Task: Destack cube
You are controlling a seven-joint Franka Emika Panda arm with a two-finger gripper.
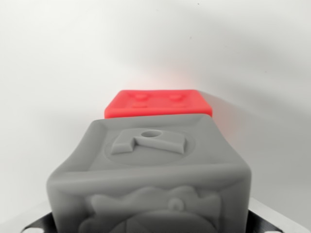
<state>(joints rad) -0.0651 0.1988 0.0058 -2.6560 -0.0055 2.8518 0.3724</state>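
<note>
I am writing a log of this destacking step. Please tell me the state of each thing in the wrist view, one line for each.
grey cube: close to the camera, upright, face with a raised letter on top, not on the red cube.
red cube: behind the grey cube, on the white surface, nothing on top.
hand: fingers visible, closed on the grey cube.
</note>
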